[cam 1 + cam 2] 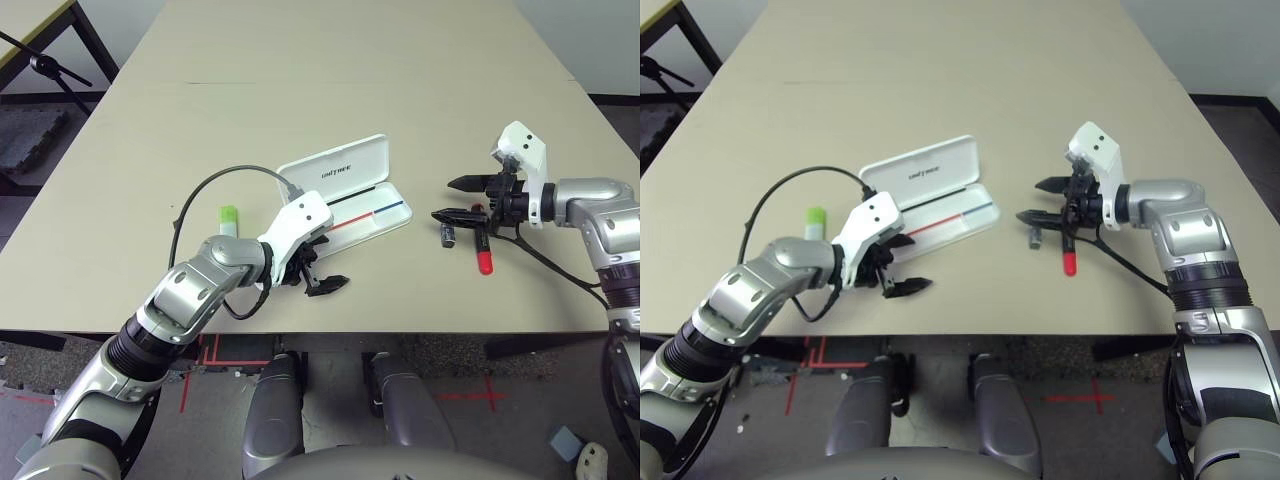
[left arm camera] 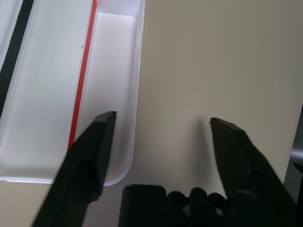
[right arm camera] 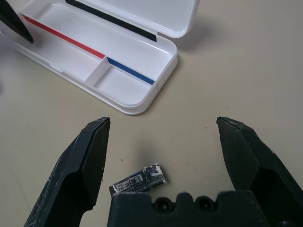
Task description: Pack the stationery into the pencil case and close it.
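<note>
Left eye view: the white hard-plastic pencil case [image 1: 376, 215] lies open on the counter [image 1: 350, 90] between the two hands, its UNITREE lid [image 1: 335, 172] tilted back on the hinge.
Left hand [image 2: 163, 117]: spread wide at the case's end, one finger over the tray with the red strip, the other over the counter; nothing between them.
Right hand [image 3: 164, 120]: spread wide above the dark block [image 3: 137, 179] and marker, holding nothing.
Black marker with red cap [image 1: 485, 262]: flat on the counter under the right hand, beside the block; likely light, stiff and smooth, apt to roll. Best taken across the middle of the barrel, square to its length.
Stubby dark rectangular block: on its side, printed label showing; short, so little to hold. A centred, gentle pinch should serve; off centre it may swivel or squirt out.
White stick with lime-green cap [image 1: 228, 222]: on the counter beyond the left forearm; flat, so probably steady, best pinched by its long edges.
Case handling: likely light and rigid, slick enough to skid if pushed. Steady it by the tray wall while packing; close by pressing the lid near mid-edge, as the hinge looks thin.
</note>
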{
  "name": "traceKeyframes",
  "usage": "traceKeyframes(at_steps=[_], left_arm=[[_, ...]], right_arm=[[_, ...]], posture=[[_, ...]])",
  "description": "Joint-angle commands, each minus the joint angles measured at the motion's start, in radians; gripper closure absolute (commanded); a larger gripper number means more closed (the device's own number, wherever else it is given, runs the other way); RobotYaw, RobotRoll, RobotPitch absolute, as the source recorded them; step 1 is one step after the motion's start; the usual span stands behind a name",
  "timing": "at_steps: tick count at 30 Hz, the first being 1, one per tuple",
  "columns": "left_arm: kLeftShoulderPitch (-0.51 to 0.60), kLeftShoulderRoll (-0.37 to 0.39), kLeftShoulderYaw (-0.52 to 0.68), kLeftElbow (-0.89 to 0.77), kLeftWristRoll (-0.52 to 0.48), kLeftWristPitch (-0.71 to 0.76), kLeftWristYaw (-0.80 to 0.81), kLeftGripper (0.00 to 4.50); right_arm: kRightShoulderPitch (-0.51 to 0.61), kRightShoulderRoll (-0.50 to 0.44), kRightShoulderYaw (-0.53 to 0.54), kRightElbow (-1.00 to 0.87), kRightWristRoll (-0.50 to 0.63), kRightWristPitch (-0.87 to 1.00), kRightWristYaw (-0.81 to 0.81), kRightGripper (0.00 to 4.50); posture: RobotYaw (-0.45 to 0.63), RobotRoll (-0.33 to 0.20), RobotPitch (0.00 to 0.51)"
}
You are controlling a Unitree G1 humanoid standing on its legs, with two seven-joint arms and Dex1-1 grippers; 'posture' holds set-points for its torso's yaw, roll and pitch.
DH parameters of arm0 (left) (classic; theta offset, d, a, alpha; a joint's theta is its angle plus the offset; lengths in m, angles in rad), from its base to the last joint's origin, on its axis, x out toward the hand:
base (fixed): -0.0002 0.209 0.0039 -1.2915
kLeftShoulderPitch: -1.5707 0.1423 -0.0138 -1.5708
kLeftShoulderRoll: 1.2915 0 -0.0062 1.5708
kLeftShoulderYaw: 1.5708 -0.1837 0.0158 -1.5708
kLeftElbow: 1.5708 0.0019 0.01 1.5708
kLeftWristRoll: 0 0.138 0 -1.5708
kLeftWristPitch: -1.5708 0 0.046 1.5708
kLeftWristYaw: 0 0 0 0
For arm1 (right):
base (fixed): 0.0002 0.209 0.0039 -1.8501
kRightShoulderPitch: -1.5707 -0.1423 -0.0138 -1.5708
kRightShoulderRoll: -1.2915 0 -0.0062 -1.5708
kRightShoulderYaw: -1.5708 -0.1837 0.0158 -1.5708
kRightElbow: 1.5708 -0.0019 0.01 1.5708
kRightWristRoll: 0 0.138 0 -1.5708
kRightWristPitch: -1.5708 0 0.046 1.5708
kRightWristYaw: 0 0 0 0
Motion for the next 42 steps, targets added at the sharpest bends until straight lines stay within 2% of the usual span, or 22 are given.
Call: traceKeyframes(at_steps=[1, 8, 15, 22, 30, 42], left_arm=[[-0.012, 0.005, -0.027, 0.017, 0.024, 0.000, -0.019, 1.73], [-0.033, 0.010, -0.020, 0.047, 0.044, -0.019, -0.045, 4.47], [-0.041, 0.094, -0.020, 0.058, 0.092, -0.120, -0.130, 4.49], [0.014, 0.214, -0.019, 0.022, 0.113, -0.313, -0.287, 4.49], [0.031, 0.228, 0.000, 0.100, 0.147, -0.434, -0.349, 4.49], [0.022, 0.214, 0.003, 0.176, 0.166, -0.504, -0.417, 4.49]], right_arm=[[0.015, -0.016, -0.021, -0.015, 0.018, 0.006, 0.008, 0.00], [0.012, -0.054, -0.026, -0.047, 0.056, 0.053, 0.053, 0.00], [0.034, -0.052, -0.003, -0.101, 0.073, 0.091, 0.071, 0.00], [0.049, -0.059, 0.023, -0.140, 0.082, 0.127, 0.107, 0.00], [0.079, -0.083, 0.056, -0.196, 0.081, 0.148, 0.147, 0.00], [0.071, -0.073, 0.078, -0.185, 0.067, 0.129, 0.138, 0.00]], posture=[[-0.04, 0.000, 0.161], [-0.05, 0.000, 0.154], [-0.04, 0.000, 0.150], [-0.03, 0.000, 0.151], [-0.03, 0.000, 0.149], [-0.02, 0.000, 0.145]])
